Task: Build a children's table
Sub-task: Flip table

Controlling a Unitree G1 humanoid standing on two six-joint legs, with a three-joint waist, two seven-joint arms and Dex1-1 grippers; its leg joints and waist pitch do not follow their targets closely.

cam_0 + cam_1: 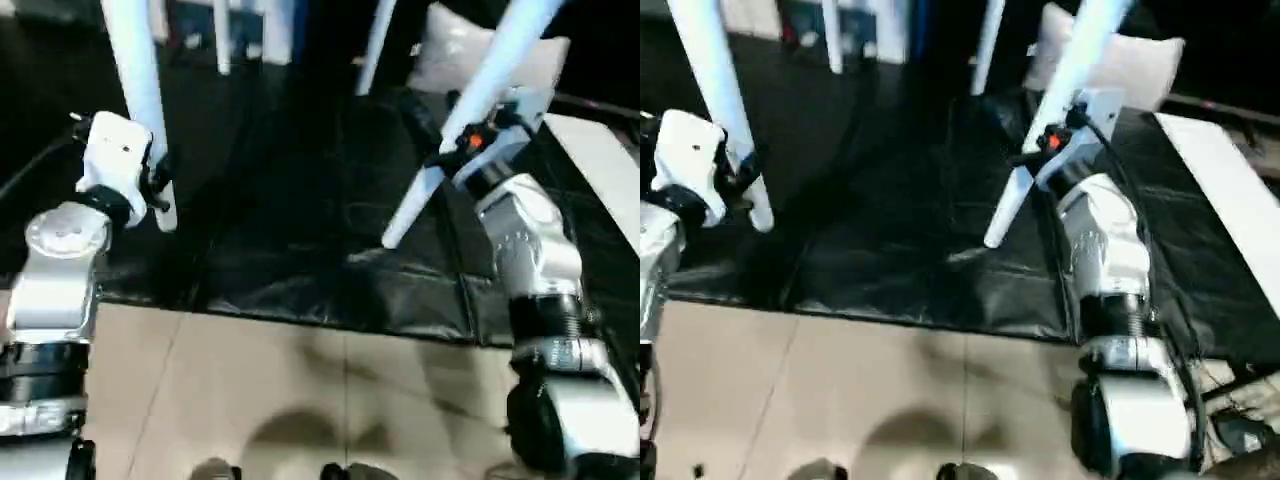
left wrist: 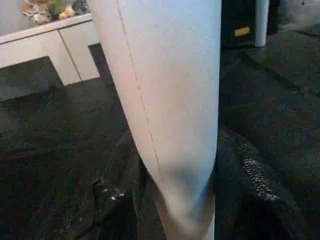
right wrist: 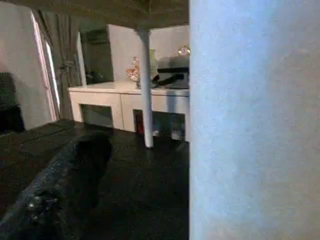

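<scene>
The children's table stands over a black mat with its white legs pointing down. My left gripper is shut on the near left leg, close to its lower end; in the left wrist view that leg sits between the black fingers. My right gripper is open around the near right leg, which slants down to a free tip above the mat. One black finger stands well apart from that leg. Two far legs rise behind. The top's underside shows from below.
The black mat covers the floor ahead, with beige tiles nearer to me. A grey-white pillow lies at the back right. A white panel runs along the mat's right side. A low white cabinet stands behind.
</scene>
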